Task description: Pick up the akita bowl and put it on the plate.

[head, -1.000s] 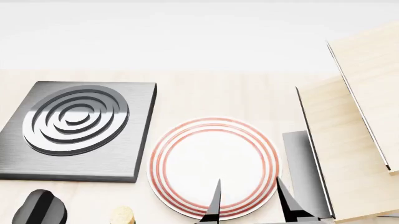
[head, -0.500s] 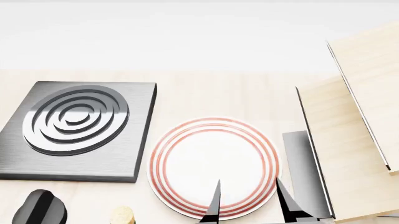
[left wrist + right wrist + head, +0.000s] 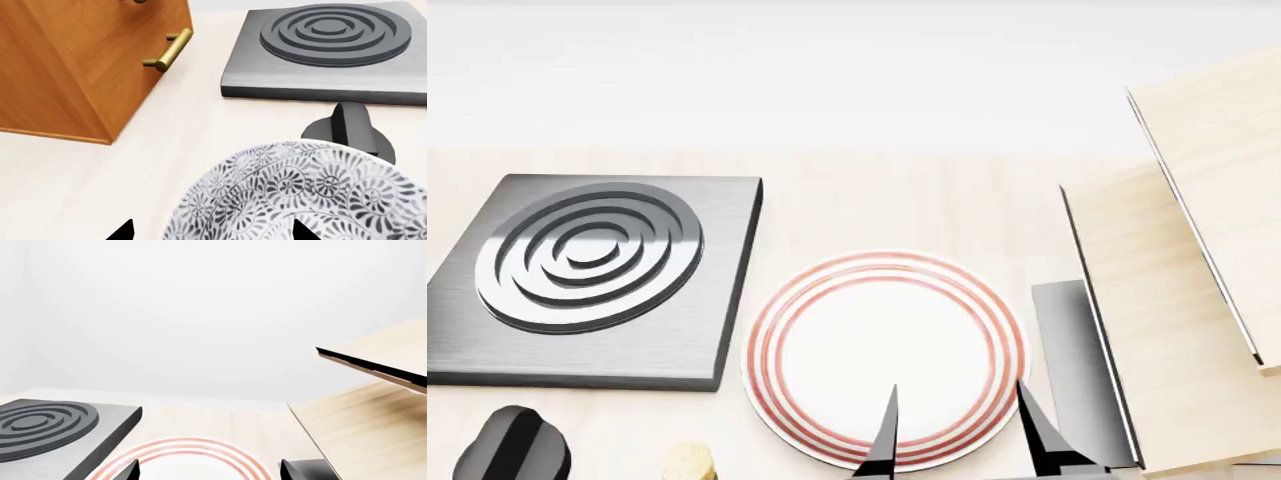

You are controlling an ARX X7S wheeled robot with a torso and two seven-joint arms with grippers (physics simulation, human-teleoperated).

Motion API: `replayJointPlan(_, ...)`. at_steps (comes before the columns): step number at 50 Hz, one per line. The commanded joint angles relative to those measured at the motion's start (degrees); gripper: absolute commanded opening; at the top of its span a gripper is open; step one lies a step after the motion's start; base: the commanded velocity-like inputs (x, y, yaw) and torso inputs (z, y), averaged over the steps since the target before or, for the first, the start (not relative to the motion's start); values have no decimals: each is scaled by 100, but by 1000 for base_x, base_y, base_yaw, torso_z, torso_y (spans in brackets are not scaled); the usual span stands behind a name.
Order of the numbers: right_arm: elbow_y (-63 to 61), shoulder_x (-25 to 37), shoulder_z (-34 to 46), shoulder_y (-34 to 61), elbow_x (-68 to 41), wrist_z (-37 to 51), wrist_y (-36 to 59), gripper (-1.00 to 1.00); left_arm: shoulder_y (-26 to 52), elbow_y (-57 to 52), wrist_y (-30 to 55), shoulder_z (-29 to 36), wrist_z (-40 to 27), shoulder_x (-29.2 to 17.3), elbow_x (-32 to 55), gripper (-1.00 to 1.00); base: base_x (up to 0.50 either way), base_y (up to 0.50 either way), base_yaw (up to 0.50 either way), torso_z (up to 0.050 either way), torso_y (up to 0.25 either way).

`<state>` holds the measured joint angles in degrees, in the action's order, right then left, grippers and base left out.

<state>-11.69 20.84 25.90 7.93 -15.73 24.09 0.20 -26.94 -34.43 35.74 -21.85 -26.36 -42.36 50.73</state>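
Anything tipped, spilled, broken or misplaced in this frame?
Nothing stands out. The akita bowl sits upright and whole by the stove knob, the plate lies flat and bare, and no spills show.

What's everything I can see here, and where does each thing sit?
akita bowl: one, white with grey-black floral pattern, near the left gripper, beside the knob.
plate: one, white with red rings, bare, right of the stove burner.
stove burner: one, grey square with dark rings, far left of the counter.
knob: one, black, in front of the burner.
wooden cabinet: one, orange-brown, brass handle, left of the burner.
pale wooden panels: pale, right side.
left gripper: black, open, around the bowl's near edge.
right gripper: black, open, over the plate's near edge.
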Motion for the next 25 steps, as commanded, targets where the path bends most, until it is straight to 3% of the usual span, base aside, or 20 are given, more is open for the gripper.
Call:
replayJointPlan(1,-17,16,11,2,-4,11,-2,100,61,63,103,106,-37,-33,-22,100,0,0,0,0,0)
replayJointPlan(25,-23,31,40,4,-15,33,-13,100,206,366,324,375,-95,-75,-102,100,0,0,0,0,0)
